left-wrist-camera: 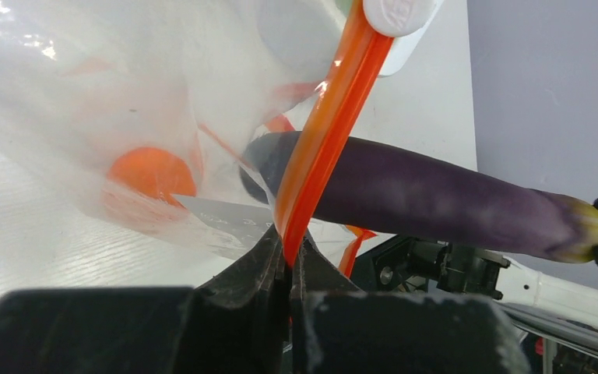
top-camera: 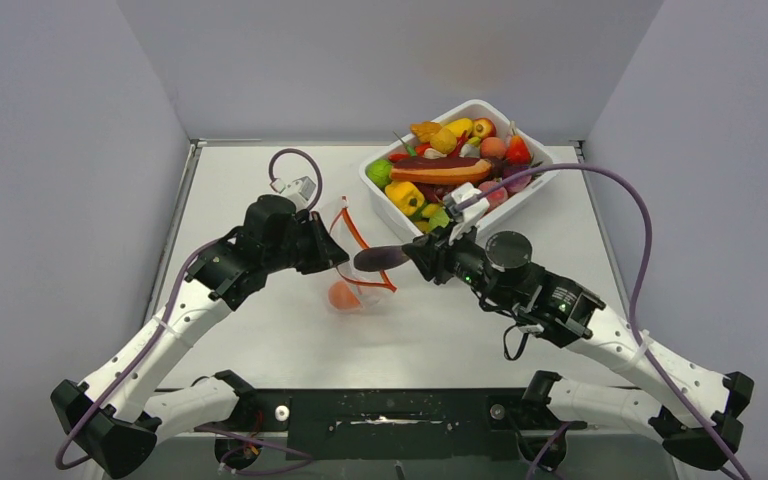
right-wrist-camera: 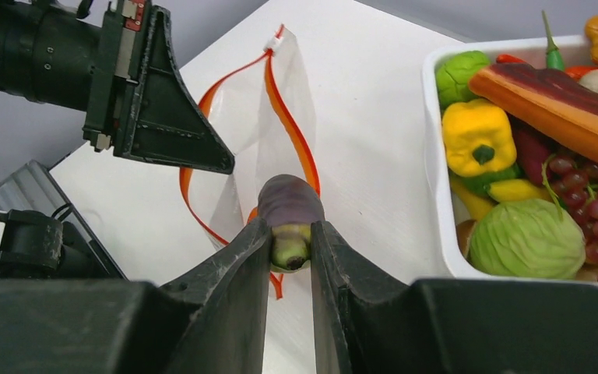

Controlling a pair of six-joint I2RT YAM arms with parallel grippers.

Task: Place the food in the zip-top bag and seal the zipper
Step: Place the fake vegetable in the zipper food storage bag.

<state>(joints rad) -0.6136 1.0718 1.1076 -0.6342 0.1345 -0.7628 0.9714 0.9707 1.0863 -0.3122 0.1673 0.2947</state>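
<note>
The clear zip-top bag (top-camera: 352, 258) lies mid-table with its mouth held open; an orange ball (top-camera: 342, 295) sits inside it. My left gripper (top-camera: 332, 250) is shut on the red-orange zipper strip (left-wrist-camera: 323, 140) and lifts that edge. My right gripper (top-camera: 418, 256) is shut on the green stem end of a purple eggplant (top-camera: 380, 259). The eggplant's tip points into the bag mouth, seen past the strip in the left wrist view (left-wrist-camera: 436, 195) and between my fingers in the right wrist view (right-wrist-camera: 290, 204). The orange ball also shows in the left wrist view (left-wrist-camera: 152, 173).
A white tub (top-camera: 550, 172) at the back right holds several toy foods: a long orange-red sausage shape (top-camera: 440, 170), a yellow pepper (top-camera: 404, 196), a green cabbage (right-wrist-camera: 525, 238), grapes. Grey walls close in on the left, the right and the back.
</note>
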